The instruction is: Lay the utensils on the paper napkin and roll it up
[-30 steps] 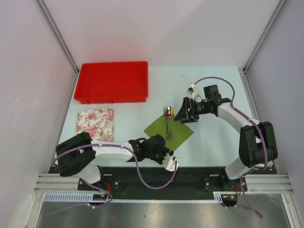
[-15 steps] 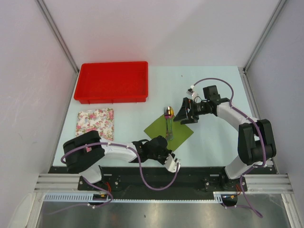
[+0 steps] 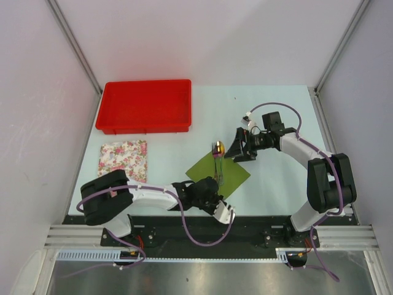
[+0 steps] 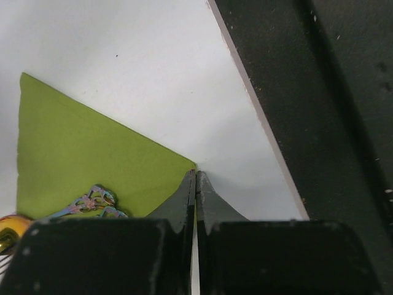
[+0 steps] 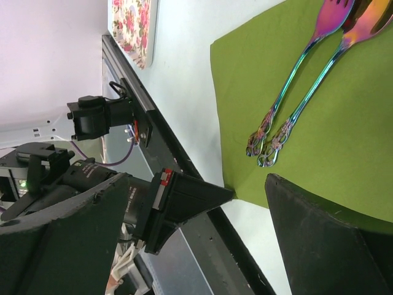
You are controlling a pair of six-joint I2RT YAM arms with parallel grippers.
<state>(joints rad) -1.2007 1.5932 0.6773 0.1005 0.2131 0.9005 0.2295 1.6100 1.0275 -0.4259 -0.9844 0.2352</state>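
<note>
The olive-green paper napkin [image 3: 226,173] lies flat as a diamond at the table's middle; it also shows in the left wrist view [image 4: 80,153] and the right wrist view [image 5: 344,123]. Two slim iridescent pink-purple utensils [image 3: 217,161] lie side by side on it, one with a golden end [image 3: 219,146]; their handles show in the right wrist view [image 5: 295,83]. My left gripper [image 3: 215,189] is shut, its tips [image 4: 196,175] pinching the napkin's near corner. My right gripper [image 3: 242,149] is open and empty, low over the napkin's far right corner.
A red tray [image 3: 145,106] stands at the back left. A floral pink and white cloth [image 3: 123,161] lies in front of it. The table's black front rail [image 4: 307,92] runs just in front of the left gripper.
My left gripper has closed at the napkin's near corner. The right arm has barely moved. The utensils lie where they were.
</note>
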